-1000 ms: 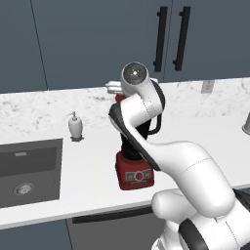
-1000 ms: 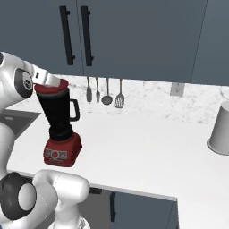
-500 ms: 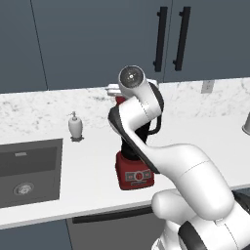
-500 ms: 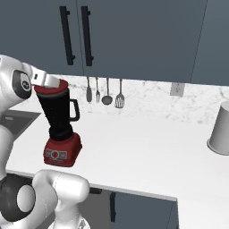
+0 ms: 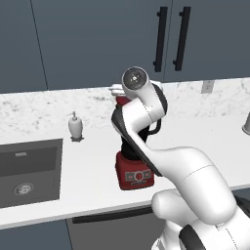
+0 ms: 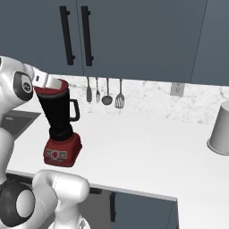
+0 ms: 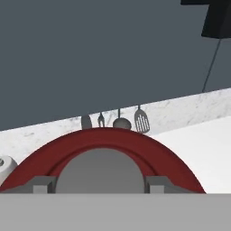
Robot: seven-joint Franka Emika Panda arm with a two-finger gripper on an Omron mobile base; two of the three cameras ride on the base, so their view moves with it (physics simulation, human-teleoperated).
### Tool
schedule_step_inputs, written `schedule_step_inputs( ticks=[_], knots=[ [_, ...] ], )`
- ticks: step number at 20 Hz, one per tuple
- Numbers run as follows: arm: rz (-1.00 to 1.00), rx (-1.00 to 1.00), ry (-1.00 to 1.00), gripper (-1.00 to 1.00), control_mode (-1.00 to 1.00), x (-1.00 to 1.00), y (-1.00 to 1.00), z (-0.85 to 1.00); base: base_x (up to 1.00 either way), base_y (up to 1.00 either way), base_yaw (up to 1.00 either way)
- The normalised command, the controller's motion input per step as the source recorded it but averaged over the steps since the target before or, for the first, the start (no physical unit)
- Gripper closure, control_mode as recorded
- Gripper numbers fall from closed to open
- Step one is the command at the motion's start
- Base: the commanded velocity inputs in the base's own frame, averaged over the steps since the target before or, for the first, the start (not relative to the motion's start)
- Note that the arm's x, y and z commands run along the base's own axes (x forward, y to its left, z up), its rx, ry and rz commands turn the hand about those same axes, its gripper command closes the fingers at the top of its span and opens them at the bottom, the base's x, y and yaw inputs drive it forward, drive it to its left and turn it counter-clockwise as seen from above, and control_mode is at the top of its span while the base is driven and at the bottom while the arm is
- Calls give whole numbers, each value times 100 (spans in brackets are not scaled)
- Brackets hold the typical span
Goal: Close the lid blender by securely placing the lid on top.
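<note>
The blender (image 6: 57, 117) stands on the white counter: a dark tapered jar with a black side handle on a red base (image 6: 62, 151) with buttons. In the left base view my arm hides the jar, and the red base (image 5: 134, 176) shows below it. The red lid (image 6: 50, 91) lies level on the jar's mouth. In the hand view the lid (image 7: 106, 140) curves around its grey knob (image 7: 100, 169). My gripper (image 7: 101, 184) hangs right above it, a finger pressed on each side of the knob. The white hand (image 6: 46, 81) sits on top of the lid.
A white soap dispenser (image 5: 75, 126) stands by the sink (image 5: 29, 168) at the left. Utensils (image 6: 106, 91) hang on the back wall. A white canister (image 6: 221, 129) stands far right. Dark cabinets (image 5: 166, 39) hang above the counter.
The arm and hand have sunk a little, with the lid now settled lower on the jar's mouth. Nothing else has moved.
</note>
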Motion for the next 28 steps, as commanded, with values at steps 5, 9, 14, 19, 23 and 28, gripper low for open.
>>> schedule_step_inputs(
  ticks=[5, 9, 14, 19, 23, 28],
  knots=[
    [-7, 0, 3, 100, -100, -5, -33, -39, 0, 0, 0],
    [-9, 0, 12, 100, -100, -19, -30, -21, 0, 0, 0],
    [-10, 0, 20, 100, -100, -20, -22, -12, 0, 0, 0],
    [-7, -6, 29, 100, -100, -4, -9, -46, 0, 0, 0],
    [-5, -10, 23, 100, -100, -1, -7, -79, 0, 0, 0],
    [-5, -3, 3, -100, -100, -21, -10, -39, 0, 0, 0]
  ],
)
